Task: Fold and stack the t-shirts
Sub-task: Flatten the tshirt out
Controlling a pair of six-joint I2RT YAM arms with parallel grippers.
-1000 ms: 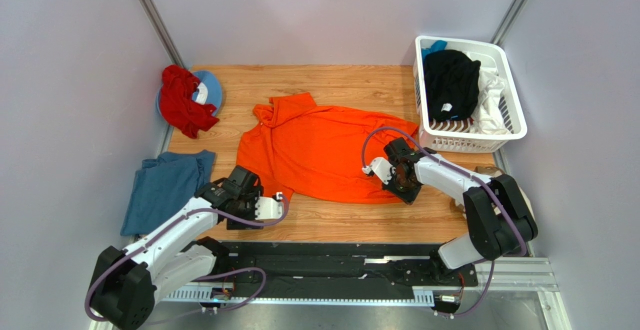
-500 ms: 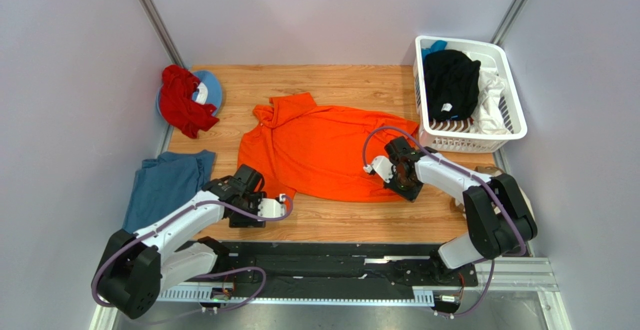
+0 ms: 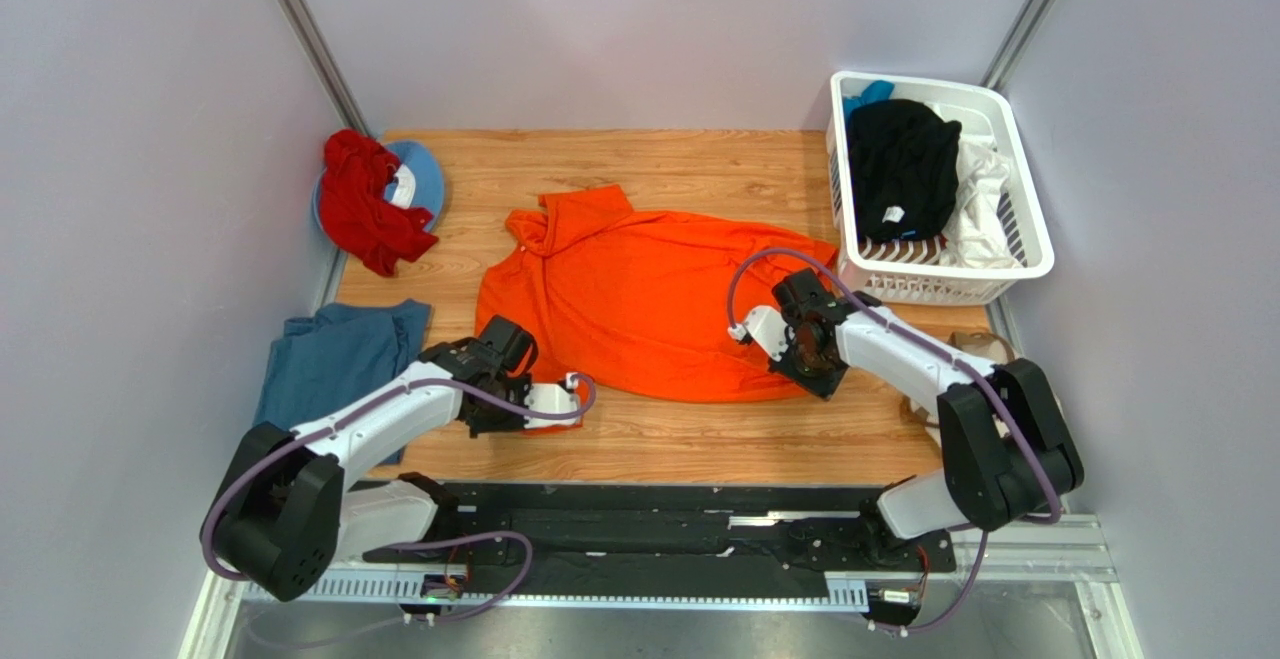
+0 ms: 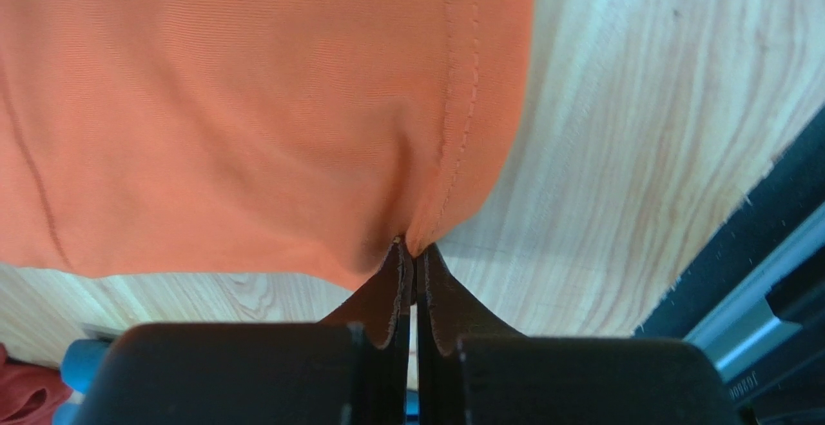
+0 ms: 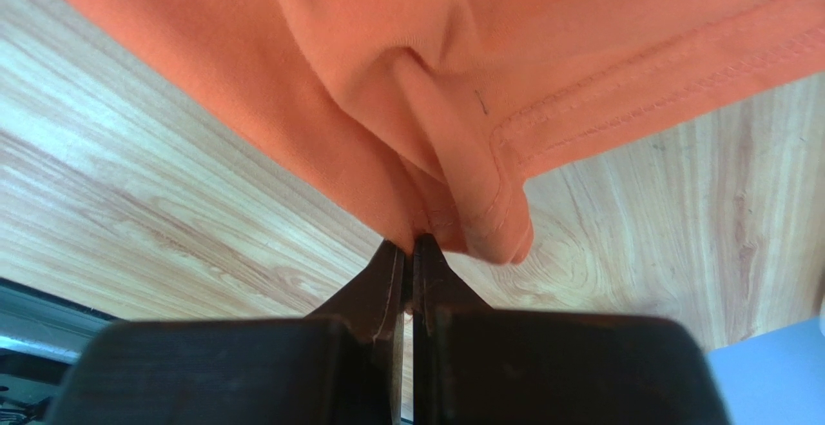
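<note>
While the left gripper (image 4: 414, 249) pinches shut on the near-left hem of the orange t-shirt (image 3: 646, 299), spread mid-table (image 3: 706, 446), and the right gripper (image 5: 410, 244) bites the near-right hem, best bet: raise both together, hem taut, sweep far.

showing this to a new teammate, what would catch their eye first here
The bright orange t-shirt spread across the middle of the wooden table stands out first. The left gripper and right gripper are shut on its near edge, one toward each side. Next comes the white basket at the far right, holding a black t-shirt.
</note>
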